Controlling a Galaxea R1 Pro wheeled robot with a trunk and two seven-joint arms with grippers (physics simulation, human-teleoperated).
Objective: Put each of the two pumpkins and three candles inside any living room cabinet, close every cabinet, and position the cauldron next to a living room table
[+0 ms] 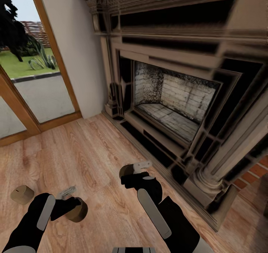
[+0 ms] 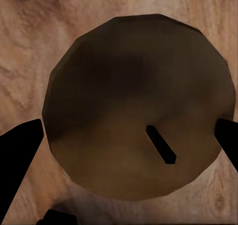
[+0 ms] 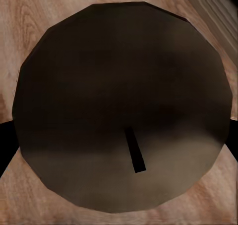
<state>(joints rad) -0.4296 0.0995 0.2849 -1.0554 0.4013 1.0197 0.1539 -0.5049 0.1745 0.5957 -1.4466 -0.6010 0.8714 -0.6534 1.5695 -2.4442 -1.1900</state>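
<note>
Candle sits between the left gripper's fingers, clamped, its flat wick end facing that wrist camera, so its axis runs along the fingers. A second candle is clamped likewise in the right gripper, mostly hidden behind it from the head camera. A third candle lies tilted on the plank floor, left of the left gripper.
</note>
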